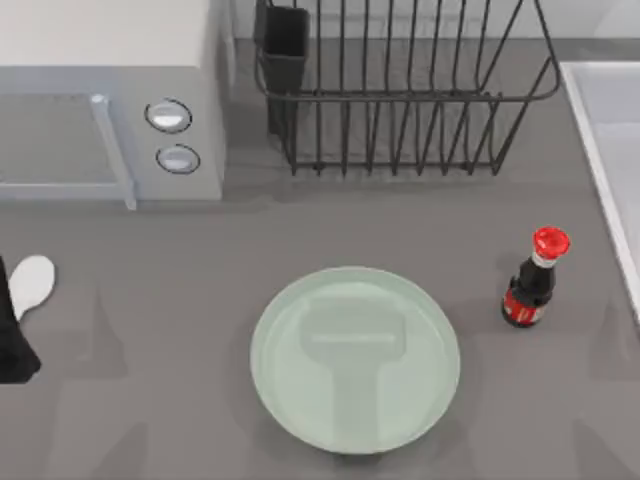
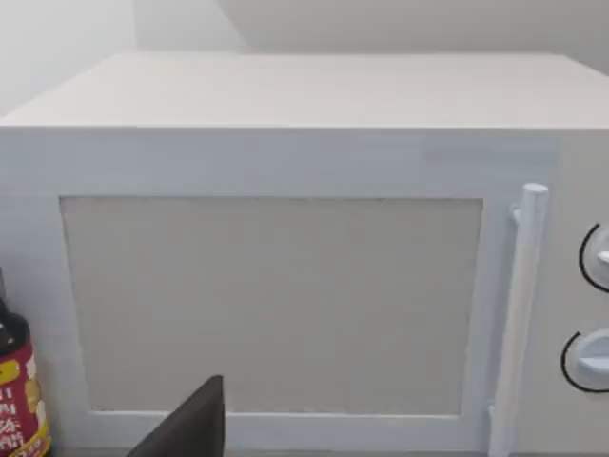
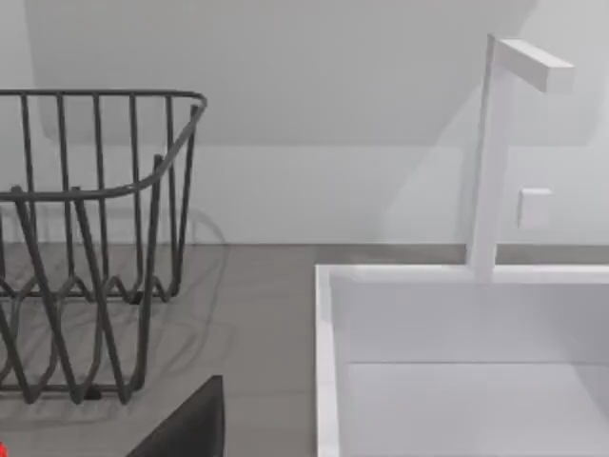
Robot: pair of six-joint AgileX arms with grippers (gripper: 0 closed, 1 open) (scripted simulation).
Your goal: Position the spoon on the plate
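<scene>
Left arm's fingers (image 1: 12,330) at the worktop's (image 1: 150,400) 9 o'clock edge, dark against the spoon's handle; can't tell if they pinch it. Spoon (image 1: 32,283) bowl pokes out toward 1 o'clock from them. Plate (image 1: 355,358) sits well apart at centre-front, bare. Sauce bottle (image 1: 532,285) upright at plate's 2 o'clock. Microwave (image 1: 110,100) at 11, dish rack (image 1: 400,90) at 12, sink (image 1: 610,150) at 2.
</scene>
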